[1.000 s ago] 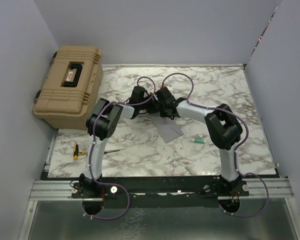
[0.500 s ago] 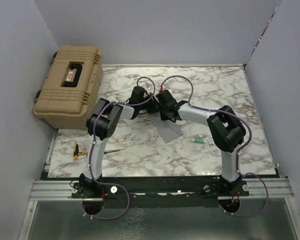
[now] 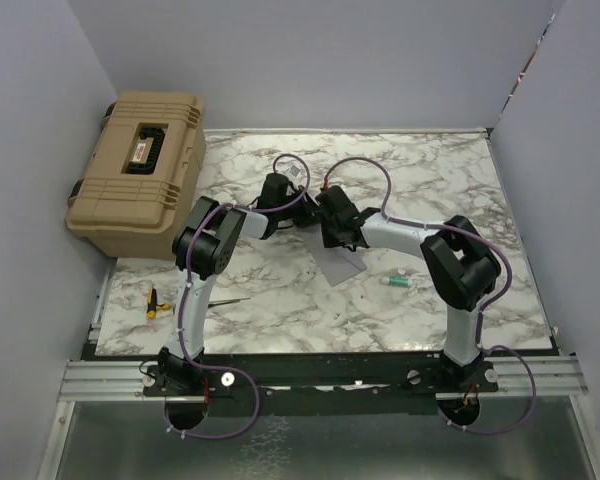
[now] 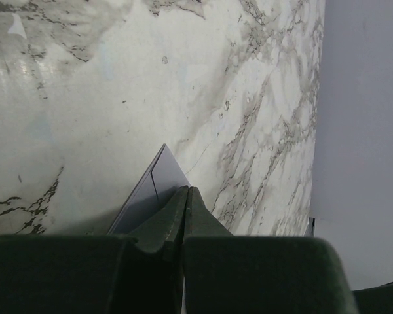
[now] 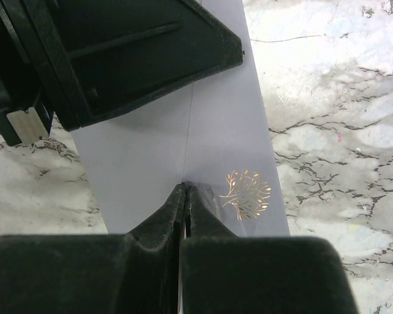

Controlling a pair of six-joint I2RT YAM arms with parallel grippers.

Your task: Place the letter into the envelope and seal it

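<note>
Grey-lilac envelope lies mid-surface; the letter is not visible. Right gripper fingers are clenched, tips on the crease. Left gripper fingers are clenched at a corner. Recommend firm, even pressure along the fold.

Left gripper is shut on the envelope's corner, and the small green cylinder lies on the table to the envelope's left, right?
Wrong side. The small green cylinder lies to the right of the envelope, as the top external view shows. The left gripper is shut on the envelope's corner, as you said.
</note>
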